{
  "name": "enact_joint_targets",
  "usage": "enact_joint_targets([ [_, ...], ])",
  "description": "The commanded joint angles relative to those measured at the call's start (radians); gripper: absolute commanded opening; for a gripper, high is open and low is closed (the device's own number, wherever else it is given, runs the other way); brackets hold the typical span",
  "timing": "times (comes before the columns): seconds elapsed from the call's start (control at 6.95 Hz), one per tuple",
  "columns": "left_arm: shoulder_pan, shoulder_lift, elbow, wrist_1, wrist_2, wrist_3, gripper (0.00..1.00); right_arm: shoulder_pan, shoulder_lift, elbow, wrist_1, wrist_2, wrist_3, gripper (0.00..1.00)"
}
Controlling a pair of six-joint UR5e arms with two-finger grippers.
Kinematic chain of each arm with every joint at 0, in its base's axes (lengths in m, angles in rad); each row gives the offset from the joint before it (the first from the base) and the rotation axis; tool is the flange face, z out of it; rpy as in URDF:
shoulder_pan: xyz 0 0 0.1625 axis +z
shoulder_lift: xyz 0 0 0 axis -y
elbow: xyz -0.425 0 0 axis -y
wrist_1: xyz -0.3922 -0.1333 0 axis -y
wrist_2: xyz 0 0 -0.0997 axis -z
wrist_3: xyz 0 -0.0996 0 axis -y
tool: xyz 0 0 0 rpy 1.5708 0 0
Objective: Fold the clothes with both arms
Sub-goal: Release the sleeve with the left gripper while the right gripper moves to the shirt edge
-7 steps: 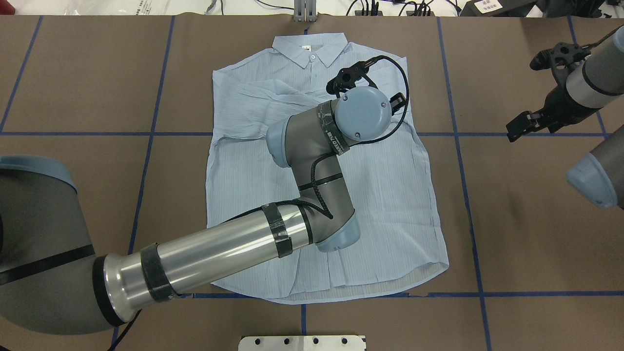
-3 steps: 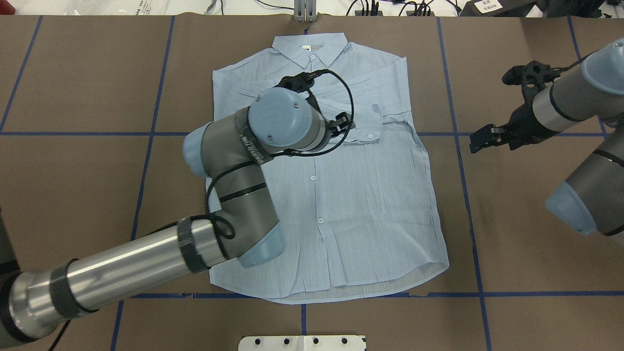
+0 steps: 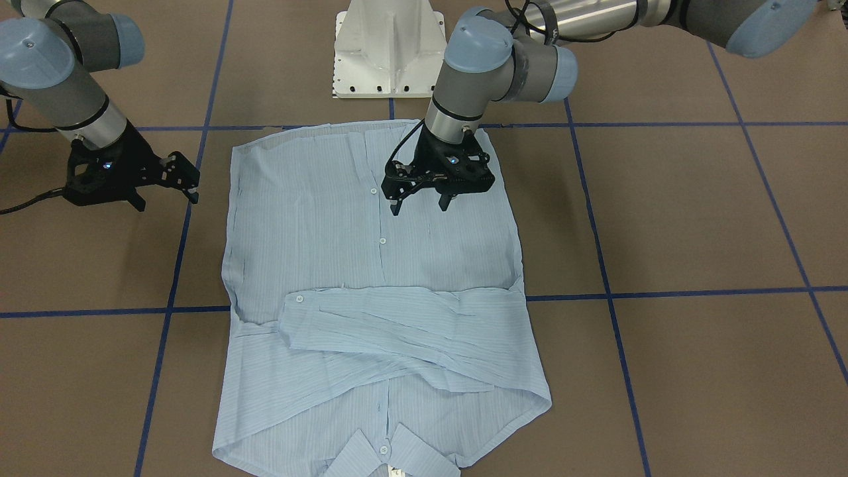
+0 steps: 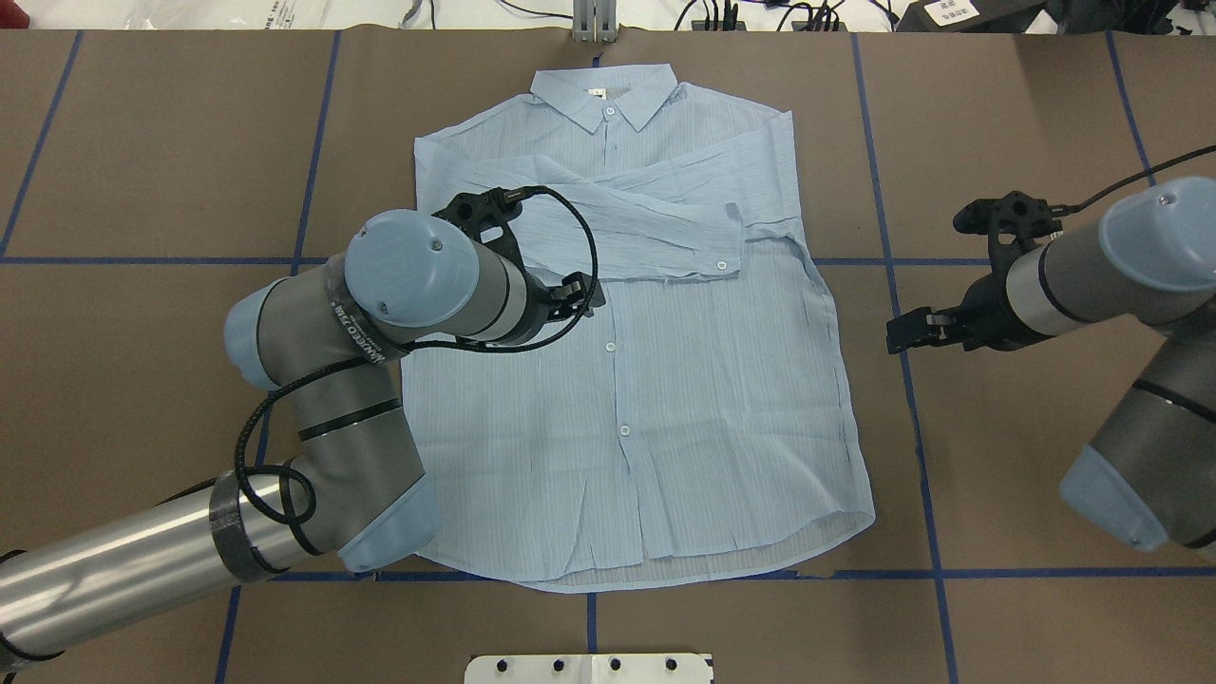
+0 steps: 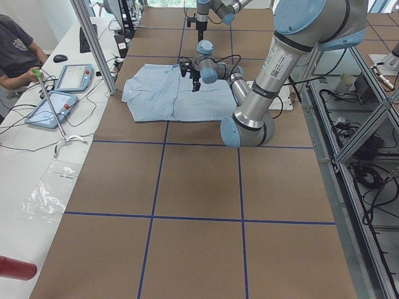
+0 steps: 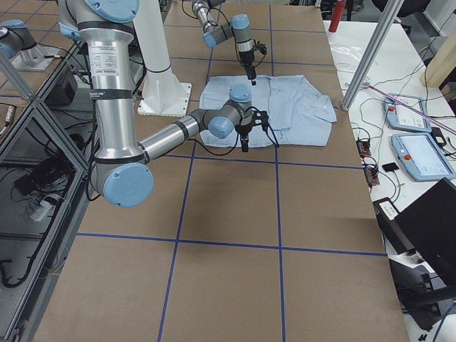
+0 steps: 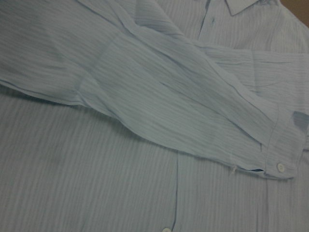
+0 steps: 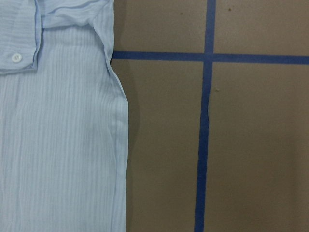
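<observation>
The thin light-blue collared shirt (image 4: 722, 399) lies buttoned and face up on the brown taped surface (image 4: 142, 142), its long sleeve (image 4: 655, 237) laid across the chest. The left arm's black pincer (image 3: 419, 207) hangs above the cloth, spread wide and holding nothing. The right pincer (image 3: 167, 197) moves just off the shirt's side edge, also parted and empty. My worry is the crinkly fabric. A low sweep could catch that sleeve and pull it loose, and uneven pinches would skew the fold.
</observation>
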Motion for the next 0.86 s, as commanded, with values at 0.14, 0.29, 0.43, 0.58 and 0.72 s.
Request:
enact_joint_targets([
  [0.14, 0.046, 0.09, -0.122, 0.018, -0.006, 0.001, 1.0, -0.201, -0.058, 0.067, 0.026, -0.15, 0.232, 1.0],
  [0.29, 0.047, 0.09, -0.13, 0.018, -0.006, 0.001, 1.0, -0.253, -0.084, 0.092, 0.026, -0.177, 0.265, 1.0],
  [0.43, 0.05, 0.09, -0.13, 0.018, -0.006, 0.001, 1.0, -0.288, -0.094, 0.092, 0.024, -0.184, 0.264, 0.99],
  [0.58, 0.05, 0.089, -0.13, 0.018, -0.006, 0.001, 1.0, -0.305, -0.094, 0.092, 0.017, -0.184, 0.264, 0.98],
  [0.72, 0.05, 0.089, -0.13, 0.018, -0.006, 0.001, 1.0, -0.34, -0.094, 0.088, 0.014, -0.185, 0.265, 0.95],
])
